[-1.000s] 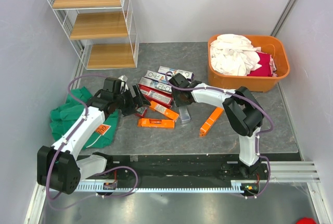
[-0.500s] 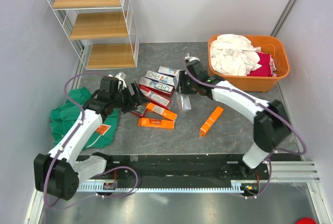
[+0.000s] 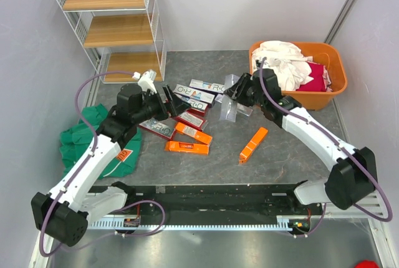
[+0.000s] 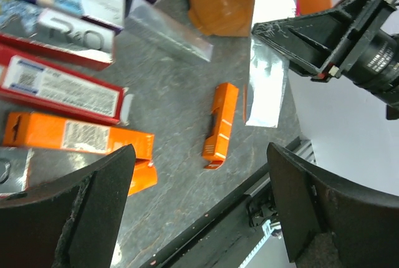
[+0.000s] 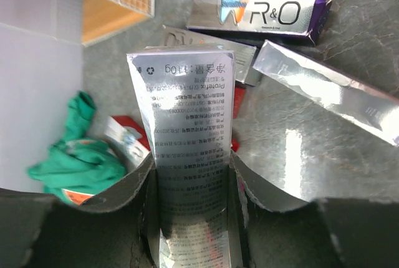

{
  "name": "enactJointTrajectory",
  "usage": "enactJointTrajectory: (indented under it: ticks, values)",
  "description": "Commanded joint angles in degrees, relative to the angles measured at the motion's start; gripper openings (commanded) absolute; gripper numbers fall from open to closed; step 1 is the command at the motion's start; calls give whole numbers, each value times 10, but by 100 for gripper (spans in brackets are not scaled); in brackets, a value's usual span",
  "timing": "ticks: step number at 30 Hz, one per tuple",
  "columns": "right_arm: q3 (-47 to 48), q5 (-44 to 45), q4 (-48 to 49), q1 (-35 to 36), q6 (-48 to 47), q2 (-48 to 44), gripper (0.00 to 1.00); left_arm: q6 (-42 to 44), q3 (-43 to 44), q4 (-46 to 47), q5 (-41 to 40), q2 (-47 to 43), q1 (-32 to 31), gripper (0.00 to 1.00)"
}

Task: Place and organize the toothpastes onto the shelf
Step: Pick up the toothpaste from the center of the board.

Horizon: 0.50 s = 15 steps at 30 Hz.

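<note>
So the right claw (image 5: pixel 193 230) is clamped on a silver toothpaste carton (image 5: pixel 187 124), pinching it across the narrow width near its middle, and the whole thing is up off the table. The rest of the pile is below and ahead of the fingers: an R&O carton (image 5: pixel 262 12) out past the held carton's far end, and a loose silver carton (image 5: pixel 324 93) lying flat off to the claw's right. The shelf (image 3: pixel 118 31) is well apart from it, ahead and off to the left, with the left claw (image 3: pixel 163 101) hovering in between over the pile, jaws spread wide and holding nothing. My take on doing this bit well: that's a long carton held near its middle, so both ends will swing if the arm whips around. I'd go slow, lift a bit more so the lower end clears the pile, then swing wide of the other arm. I'd level it before reaching the wire frame so it goes onto a board flat rather than poking the mesh. As for orientation, the long axis runs crosswise to the fingers, an end sticking out on each side of the claw, printed face up at the wrist camera. From the top view it's tipped, one end lower than the other.
</note>
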Motion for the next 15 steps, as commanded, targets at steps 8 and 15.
enactJointTrajectory:
  ticks: [8, 15]
  values:
    - [-98, 8, 125, -48, 234, -134, 2, 22, 98, 60, -56, 76, -121, 93]
    - [-183, 89, 161, -54, 388, -228, 2, 64, 141, 63, -118, 129, -202, 93]
